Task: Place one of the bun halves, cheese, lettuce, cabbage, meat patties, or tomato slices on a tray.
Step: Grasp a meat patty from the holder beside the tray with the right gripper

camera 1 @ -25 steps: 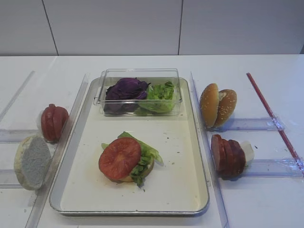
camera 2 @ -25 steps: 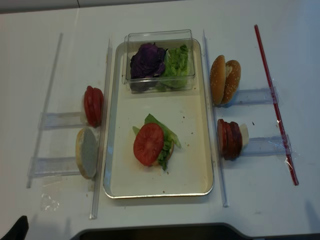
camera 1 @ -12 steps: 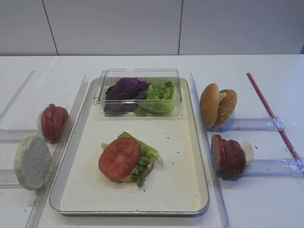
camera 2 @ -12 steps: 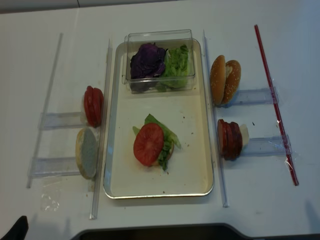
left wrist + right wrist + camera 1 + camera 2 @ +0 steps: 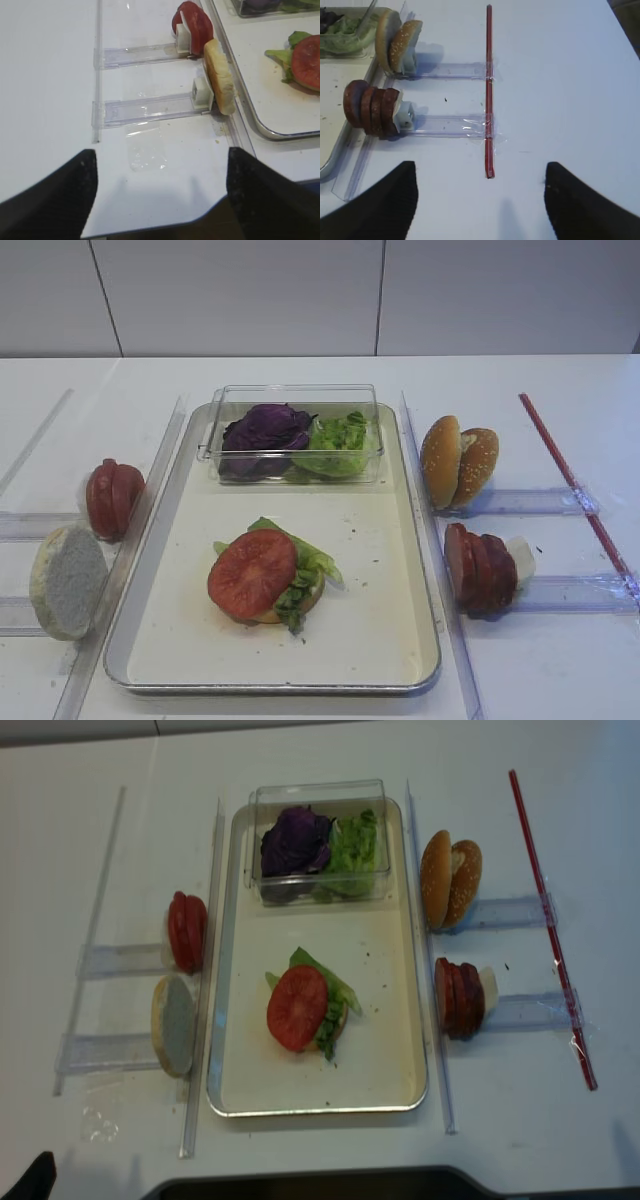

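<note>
On the tray [image 5: 372, 612] lies a stack: a tomato slice [image 5: 252, 572] on lettuce [image 5: 312, 562] over a bun half [image 5: 270, 614]. Left of the tray, more tomato slices [image 5: 113, 500] and a bun half [image 5: 67, 581] stand on edge in clear racks. On the right stand two bun halves [image 5: 458, 462] and several meat patties [image 5: 480, 568]. Purple cabbage [image 5: 265, 428] and lettuce [image 5: 342, 435] fill a clear box. Cheese is out of view. My left gripper [image 5: 160, 200] is open over the near table edge, and my right gripper [image 5: 480, 200] is open over bare table. Both are empty.
Long clear rails [image 5: 438, 570] run along both sides of the tray. A red strip [image 5: 489, 90] is taped to the table ahead of the right gripper. A patch of clear tape [image 5: 146, 148] lies ahead of the left gripper. The table's front edge [image 5: 210, 214] is close below it.
</note>
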